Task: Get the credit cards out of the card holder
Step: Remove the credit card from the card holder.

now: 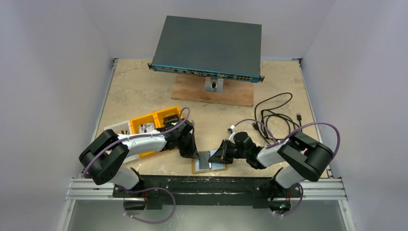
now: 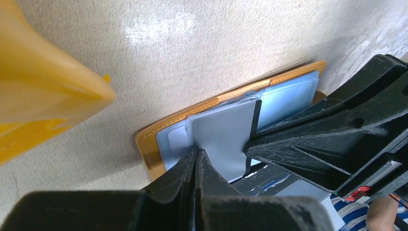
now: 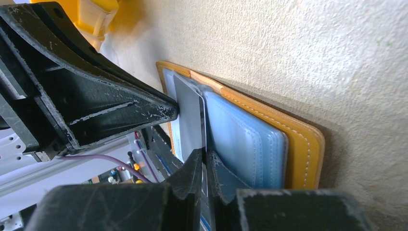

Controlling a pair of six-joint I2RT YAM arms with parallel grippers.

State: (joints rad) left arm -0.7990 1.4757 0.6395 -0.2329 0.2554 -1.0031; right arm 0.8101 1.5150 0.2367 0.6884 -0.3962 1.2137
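Observation:
The tan-orange card holder [image 1: 196,169] lies open near the table's front edge, its clear blue sleeves [image 3: 245,139] facing up. A grey credit card [image 3: 188,118] sticks partway out of a sleeve and is also plain in the left wrist view [image 2: 221,134]. My right gripper [image 3: 204,156] is shut on this card's edge, reaching in from the right [image 1: 217,155]. My left gripper [image 2: 197,152] is shut on the edge of the card's sleeve. Its tip is at the holder's left side beside the card [image 1: 193,153]. Any other cards are hidden in the sleeves.
A yellow-orange compartment tray [image 1: 149,124] sits just behind the left arm and close to its wrist [image 2: 43,91]. A grey network switch [image 1: 207,45] stands on a wooden board at the back. Black cables [image 1: 274,113] lie at the right. The metal rail [image 1: 207,185] borders the front edge.

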